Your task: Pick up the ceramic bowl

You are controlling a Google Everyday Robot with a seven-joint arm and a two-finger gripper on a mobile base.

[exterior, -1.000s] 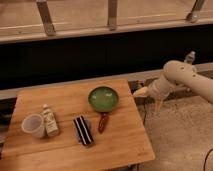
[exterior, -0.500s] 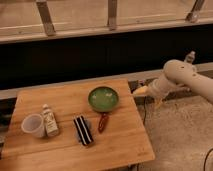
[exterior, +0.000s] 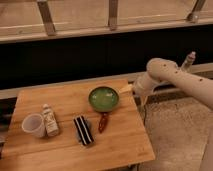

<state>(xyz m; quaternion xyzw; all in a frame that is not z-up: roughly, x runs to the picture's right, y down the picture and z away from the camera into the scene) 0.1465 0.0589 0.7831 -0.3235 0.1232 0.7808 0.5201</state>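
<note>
Only the robot's arm has visibly shifted over the past second: the bowl (exterior: 104, 98) lies where it did and the arm (exterior: 172, 76) has moved closer to it from the table's right side.

The bowl, round, shallow and glossy green with a darker rim, sits upright on the wooden table (exterior: 60, 100), right of centre and towards the far edge. It looks empty, with light glinting off its inside.

The gripper (exterior: 126, 90), a tan tip at the end of the white arm, points mostly down and hangs well above the table, to the right of the bowl. It does not touch the rim, and it is spread open. It holds nothing that can be seen.

Just in front of the bowl lies a small red object (exterior: 103, 121), long and narrow, its far end at or under the bowl's near rim. Left of that lies a black packet (exterior: 83, 130) with pale stripes, angled on the wood. Farther left stands a small bottle (exterior: 49, 120) with a pale label, whose writing cannot be read, and beside it, near the table's left edge, a whitish cup (exterior: 33, 125). No brand can be made out anywhere.

Behind the table runs a dark wall under a railing.
</note>
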